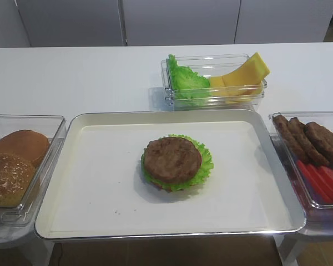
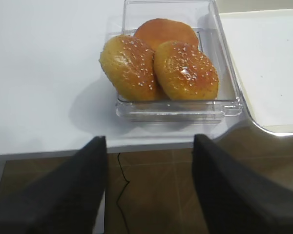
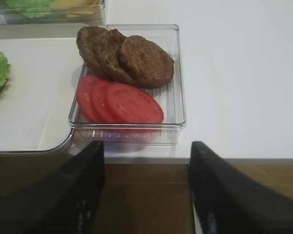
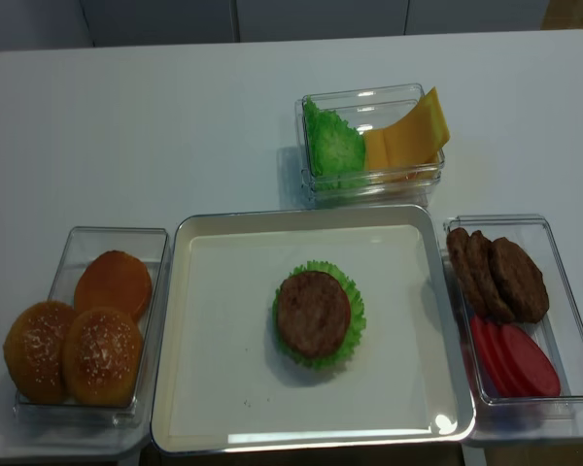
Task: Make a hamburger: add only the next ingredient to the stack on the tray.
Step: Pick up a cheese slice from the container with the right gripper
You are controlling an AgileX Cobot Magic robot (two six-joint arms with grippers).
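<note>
The stack (image 1: 174, 161) (image 4: 316, 313), a brown patty over ruffled green lettuce, sits mid-tray on the paper-lined metal tray (image 1: 100, 183) (image 4: 223, 369). Yellow cheese slices (image 1: 244, 75) (image 4: 408, 134) lean in a clear tub at the back, beside lettuce leaves (image 1: 184, 82) (image 4: 332, 146). Neither gripper shows in the two high views. In the right wrist view my right gripper (image 3: 146, 151) stands open and empty below the table's front edge, short of the patty and tomato tub (image 3: 176, 102). My left gripper (image 2: 149, 146) is open and empty too, before the bun tub (image 2: 219, 105).
Spare brown patties (image 4: 496, 274) and red tomato slices (image 4: 515, 357) lie in the right tub. Three buns (image 4: 78, 340) fill the left tub (image 4: 78, 243). The tubs hug the tray's sides. White tabletop (image 4: 155, 136) stretches behind; brown floor shows under both grippers.
</note>
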